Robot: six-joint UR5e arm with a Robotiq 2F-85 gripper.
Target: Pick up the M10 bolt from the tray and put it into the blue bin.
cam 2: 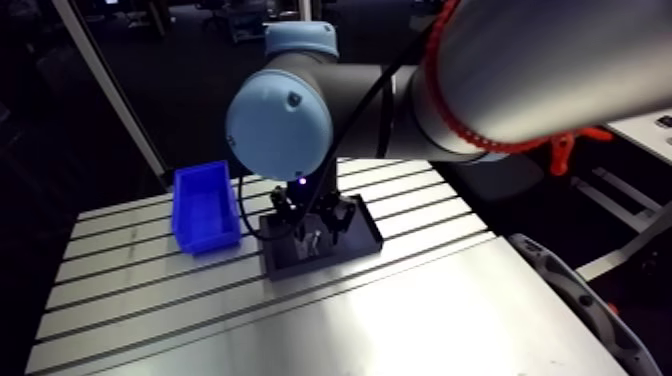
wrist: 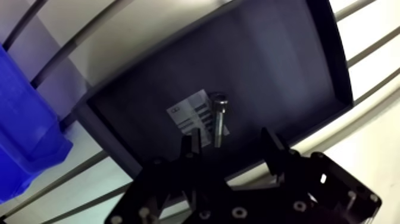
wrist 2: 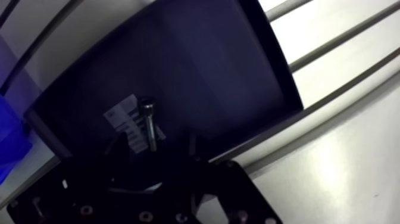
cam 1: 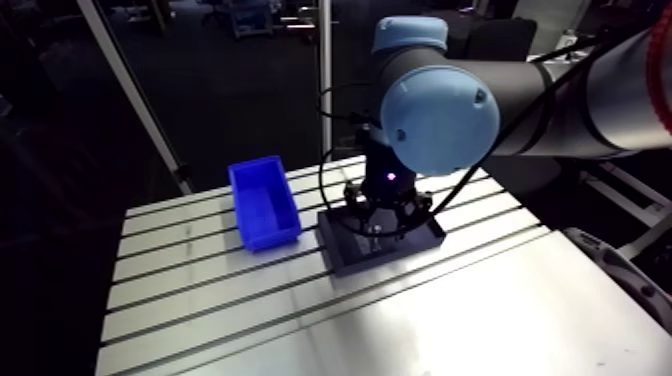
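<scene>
Bolt (wrist: 219,119) lies flat on a white label (wrist: 187,114) in the black tray (wrist: 268,65). Pincer (wrist: 232,142) is low over it, spread and holding nothing, with the bolt's near end inside its gap. Grasp, lift and drop into blue bin (cam 1: 265,205) not yet done.

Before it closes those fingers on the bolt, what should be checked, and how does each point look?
1. The bolt lies flat in the tray, on a white label: ok.
2. The fingers are apart and hold nothing: ok.
3. The bolt's shank sits in the gap between the fingers: ok, though nearer one of them.
4. The fingers are low enough to grip the bolt: cannot tell.
5. Nothing else lies near the bolt in the tray: ok.
6. The blue bin stands beside the tray, open side up: ok.
</scene>
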